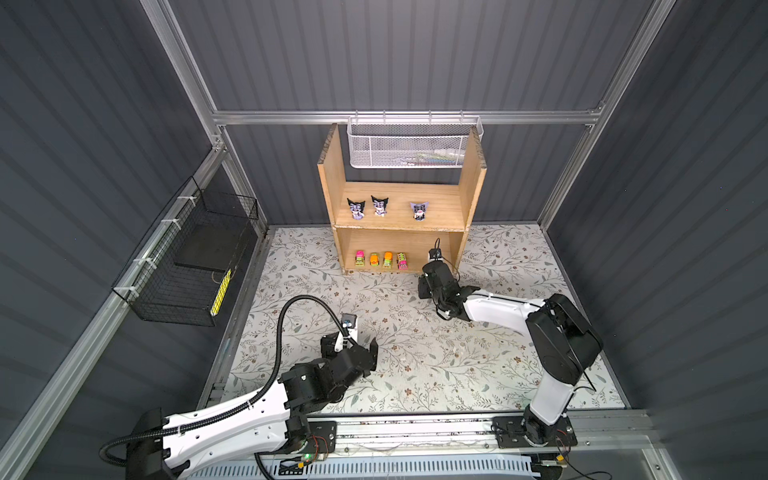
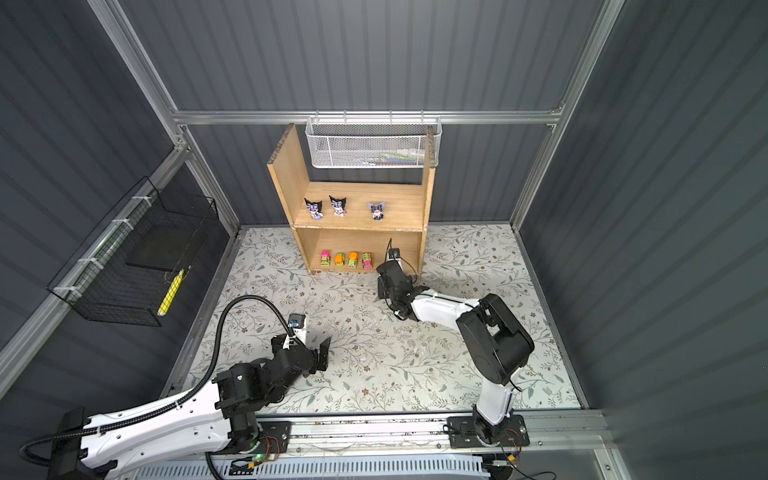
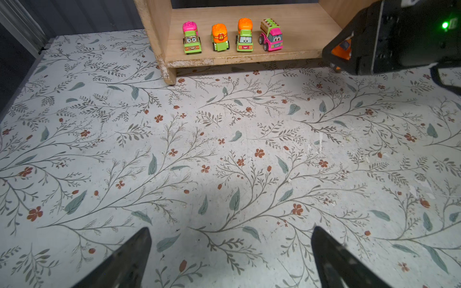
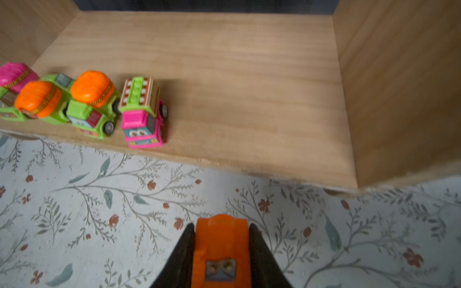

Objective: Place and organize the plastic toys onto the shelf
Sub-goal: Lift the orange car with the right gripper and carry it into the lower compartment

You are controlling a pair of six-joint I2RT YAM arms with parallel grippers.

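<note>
Shelf in both top views held three figurines on upper tier, four toy cars on lower.

Left wrist view: left gripper had jaws spread wide, empty, over floral mat.

Right wrist view: right gripper was clamped on orange car just outside lower tier; top views hid that car.

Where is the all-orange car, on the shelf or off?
Off. The right gripper is shut on the orange car, over the flowery mat in front of the shelf.
</note>
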